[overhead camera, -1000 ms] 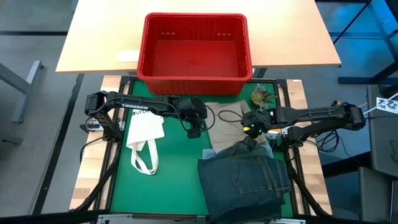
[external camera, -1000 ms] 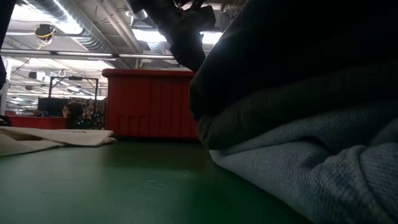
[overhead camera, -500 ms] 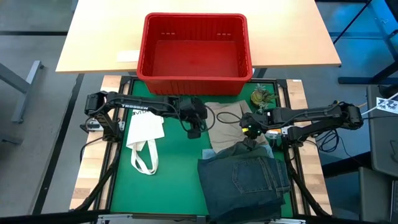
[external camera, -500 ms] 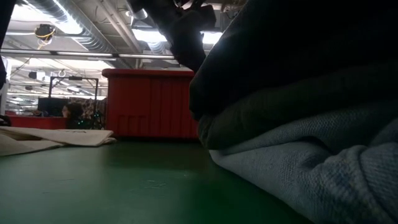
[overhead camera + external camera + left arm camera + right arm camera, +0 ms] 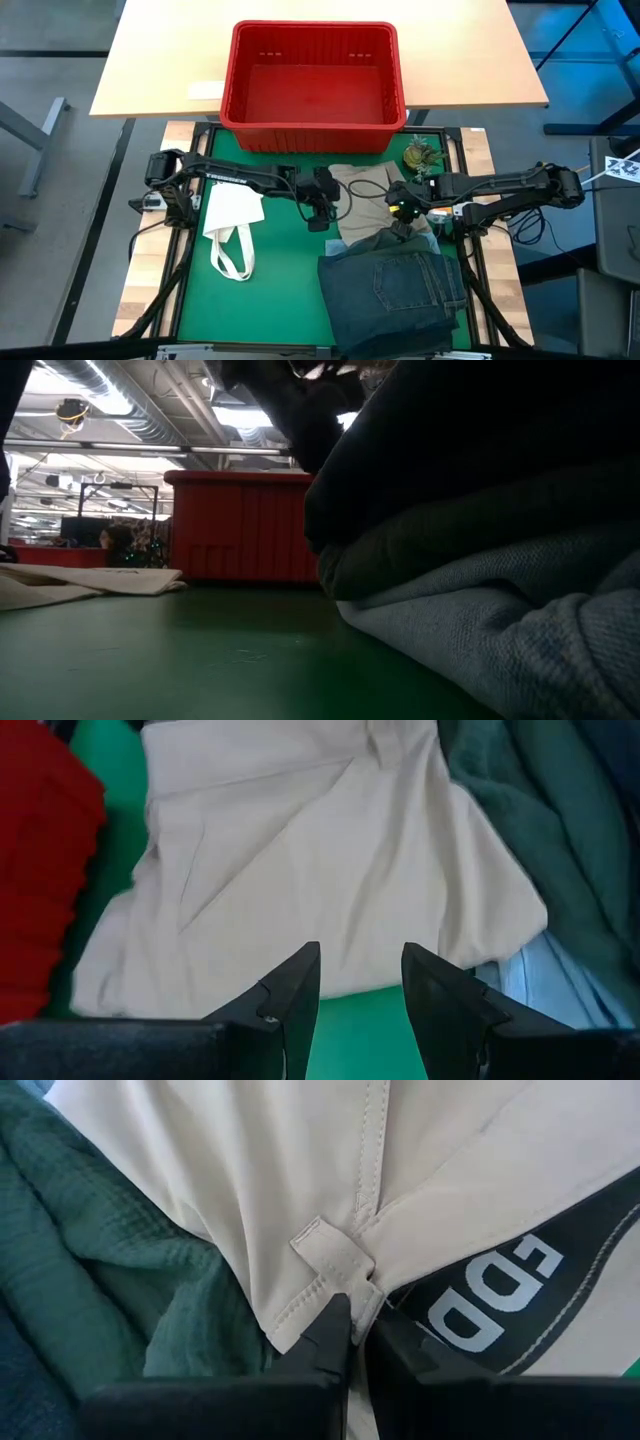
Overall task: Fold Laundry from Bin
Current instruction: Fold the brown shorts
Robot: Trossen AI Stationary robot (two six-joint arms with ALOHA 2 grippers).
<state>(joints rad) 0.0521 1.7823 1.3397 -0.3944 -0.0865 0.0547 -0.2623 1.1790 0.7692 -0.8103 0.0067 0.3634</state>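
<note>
The right gripper (image 5: 352, 1325) was nearly closed, pinching the edge of the khaki-beige garment (image 5: 362, 190) that lay on the green surface (image 5: 280, 280) just in front of the red bin (image 5: 313, 85). The left gripper (image 5: 358, 982) hovered beside the garment's other edge, its fingers parted and holding nothing. Folded jeans (image 5: 395, 300) lay stacked nearby, and a white tote bag (image 5: 233, 222) lay well apart.
</note>
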